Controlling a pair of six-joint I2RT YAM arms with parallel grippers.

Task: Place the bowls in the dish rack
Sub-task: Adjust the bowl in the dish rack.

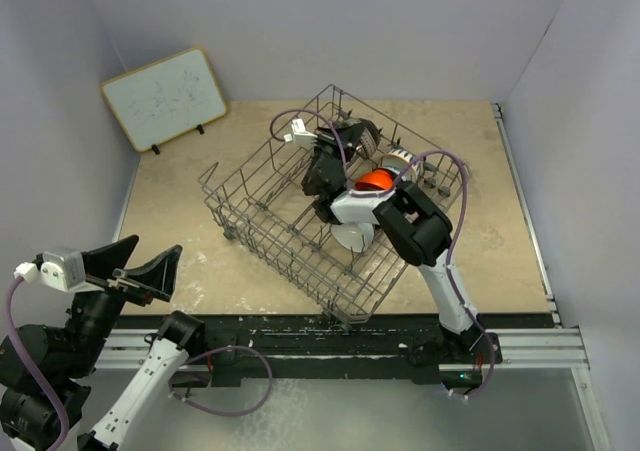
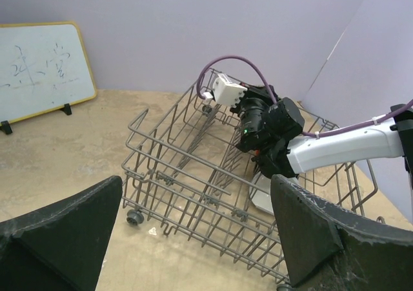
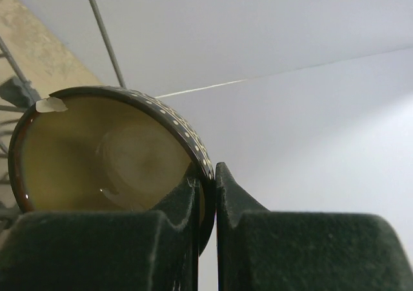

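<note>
The grey wire dish rack [image 1: 262,211] sits tilted in the middle of the table; it also shows in the left wrist view [image 2: 187,175]. An orange-red bowl [image 1: 375,179] and a white bowl [image 1: 352,237] stand on edge inside it. A pale bowl [image 1: 400,157] stands further back. My right gripper [image 3: 208,175] is shut on the rim of the brown bowl with an olive-brown inside [image 3: 97,155], one finger inside and one outside, over the rack's far part [image 1: 340,146]. My left gripper [image 1: 135,266] is open and empty, near the table's front left edge.
A white board [image 1: 165,96] leans against the back left wall. The right arm [image 1: 415,226] lies across the rack's right side. Bare table lies left of the rack [image 1: 160,201]. Walls close in on both sides.
</note>
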